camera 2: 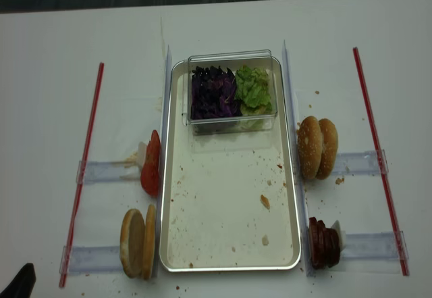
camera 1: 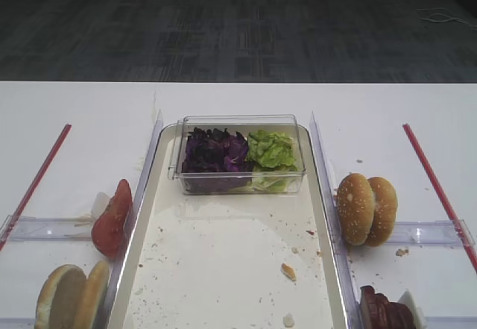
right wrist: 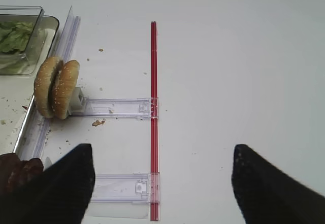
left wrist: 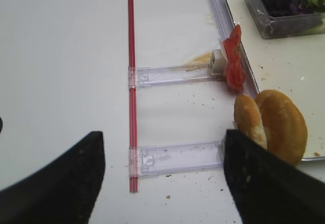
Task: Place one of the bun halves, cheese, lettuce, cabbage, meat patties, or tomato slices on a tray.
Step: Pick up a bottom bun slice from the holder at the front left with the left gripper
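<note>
The off-white tray [camera 1: 223, 254] lies in the middle, crumbs on its floor. In a clear box at its far end are purple cabbage [camera 1: 215, 152] and green lettuce [camera 1: 271, 150]. Left of the tray stand tomato slices [camera 1: 112, 221] and plain bun halves [camera 1: 71, 295] on edge. Meat patties [camera 1: 384, 310] stand at the right front. No cheese is in view. My left gripper [left wrist: 162, 176] is open over a clear rail, its right finger [left wrist: 264, 183] close beside the bun halves [left wrist: 274, 125]. My right gripper [right wrist: 162, 183] is open over the table, with the patties [right wrist: 15, 173] to its left.
Two sesame-seeded buns [camera 1: 367, 210] stand on edge right of the tray. Red rods [camera 1: 436, 187] and clear plastic rails [left wrist: 177, 158] lie on the white table on both sides. Upright clear strips [camera 1: 322, 165] line the tray's long edges.
</note>
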